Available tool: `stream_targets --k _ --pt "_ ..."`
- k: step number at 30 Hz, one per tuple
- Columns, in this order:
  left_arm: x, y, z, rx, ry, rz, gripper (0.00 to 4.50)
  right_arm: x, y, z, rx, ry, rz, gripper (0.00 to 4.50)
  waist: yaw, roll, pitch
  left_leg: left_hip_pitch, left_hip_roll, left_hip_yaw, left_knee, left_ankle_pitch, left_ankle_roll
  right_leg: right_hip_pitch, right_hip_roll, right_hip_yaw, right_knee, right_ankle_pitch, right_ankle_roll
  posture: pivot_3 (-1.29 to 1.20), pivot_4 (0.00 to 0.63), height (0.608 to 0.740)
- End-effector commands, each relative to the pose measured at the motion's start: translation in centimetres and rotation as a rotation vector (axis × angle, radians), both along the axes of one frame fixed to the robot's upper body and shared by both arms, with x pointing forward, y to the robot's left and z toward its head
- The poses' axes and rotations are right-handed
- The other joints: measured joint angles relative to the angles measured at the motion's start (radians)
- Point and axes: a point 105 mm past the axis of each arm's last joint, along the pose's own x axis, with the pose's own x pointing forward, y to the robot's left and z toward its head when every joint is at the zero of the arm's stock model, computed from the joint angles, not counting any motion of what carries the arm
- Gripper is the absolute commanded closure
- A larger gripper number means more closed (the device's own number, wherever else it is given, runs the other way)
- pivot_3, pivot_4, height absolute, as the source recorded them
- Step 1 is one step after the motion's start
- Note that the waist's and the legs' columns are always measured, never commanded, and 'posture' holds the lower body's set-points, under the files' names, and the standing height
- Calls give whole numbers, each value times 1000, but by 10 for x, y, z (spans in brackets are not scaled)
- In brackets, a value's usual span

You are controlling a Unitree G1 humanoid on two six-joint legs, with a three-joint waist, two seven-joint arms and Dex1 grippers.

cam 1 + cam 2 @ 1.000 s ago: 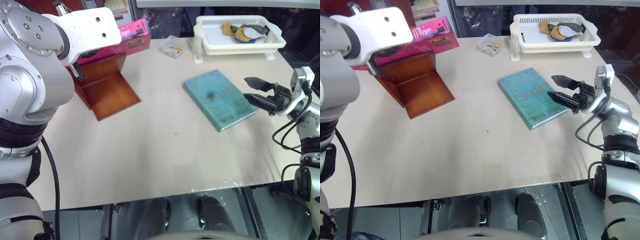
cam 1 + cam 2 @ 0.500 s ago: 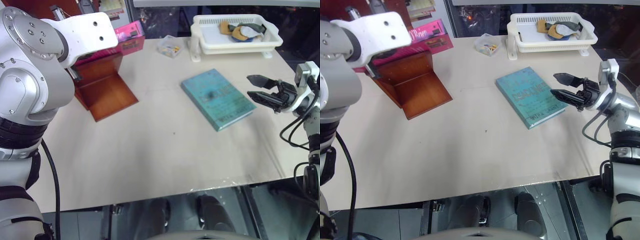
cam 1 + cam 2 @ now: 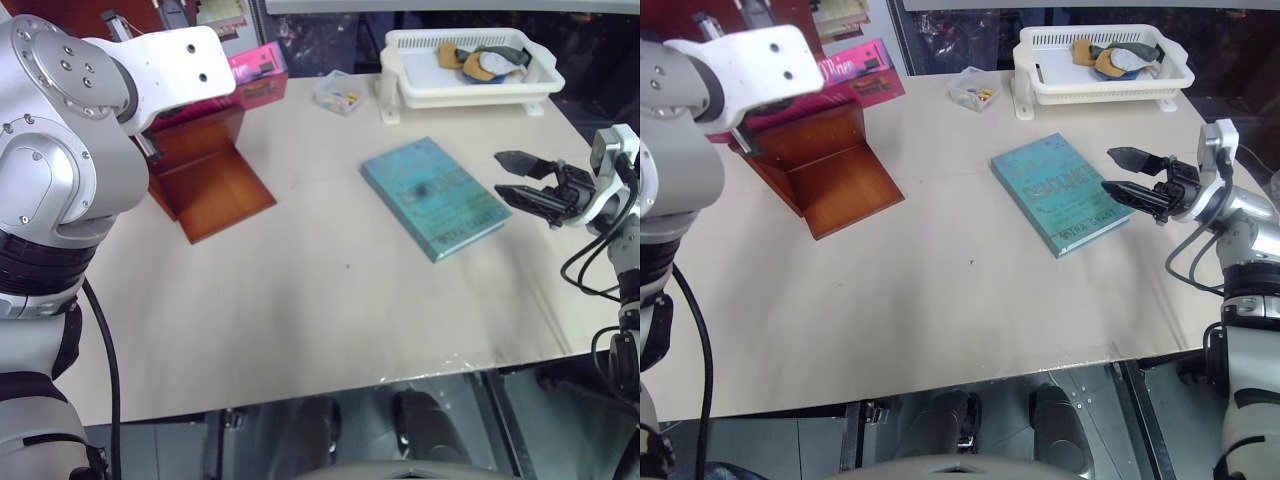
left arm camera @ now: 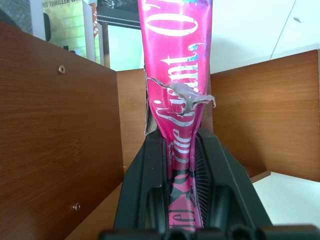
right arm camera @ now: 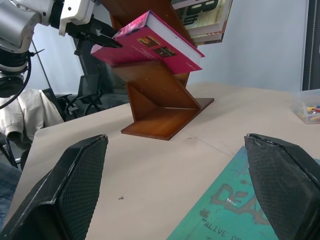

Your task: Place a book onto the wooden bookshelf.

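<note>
White tray (image 3: 420,95) holds small items.

A pink book (image 3: 258,75) sticks out over the wooden bookshelf (image 3: 212,170) near the desk's (image 3: 330,300) far left corner. A teal book (image 3: 435,197) lies flat toward the right edge, the right gripper (image 3: 517,177) spread open just beside it. A white tray (image 3: 470,68) and small clear box (image 3: 338,93) sit along the far edge.

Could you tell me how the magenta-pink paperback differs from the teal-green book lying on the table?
The magenta-pink paperback is clamped in the left gripper above the reddish-brown wooden bookshelf; the teal-green book lies flat and unheld before the open right gripper. Both look similar in size.
</note>
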Motion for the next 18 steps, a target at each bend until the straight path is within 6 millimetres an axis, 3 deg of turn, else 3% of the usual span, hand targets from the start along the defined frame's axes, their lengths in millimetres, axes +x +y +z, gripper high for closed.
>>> stream_targets --k 1,12,13,14,15,16,17,18 --pt "-9 15 17 15 -75 57 4261 -8 -1 8 -9 -59 60 0 -2 0 0 0 0 0 0 0 0 0 0 0 0 0 0 0 150 740" --pt "-10 17 18 107 -77 45 4261 -7 1 5 -13 -56 57 0 -5 0 0 0 1 5 0 -1 1 -3 1 5 2 0 0 0 150 740" --pt "-10 18 20 108 -87 46 3256 -6 0 5 -13 -56 55 0 -5 0 0 0 2 5 0 -1 1 -3 1 5 2 0 0 0 150 740" --pt "-10 20 21 114 -96 53 3091 -6 0 5 -14 -55 55 0 -5 0 0 0 2 6 0 -1 1 -3 2 5 2 0 0 0 150 740" --pt "-10 22 22 120 -97 60 2586 -6 0 5 -13 -55 54 0 -4 0 0 0 2 6 0 -1 1 -3 1 6 2 0 0 0 150 740" --pt "-9 23 23 107 -106 70 2365 -7 0 5 -13 -55 54 0 -2 0 0 0 2 6 0 -1 1 -4 1 6 3 0 0 0 150 740" --pt "-9 24 24 99 -112 76 1757 -7 0 4 -13 -56 54 0 0 0 0 0 2 6 0 -1 1 -4 1 5 3 0 0 0 150 740" --pt "-8 24 25 93 -121 79 1503 -7 0 4 -13 -56 54 0 1 0 0 0 2 5 0 -1 1 -3 1 5 3 0 0 0 150 740"
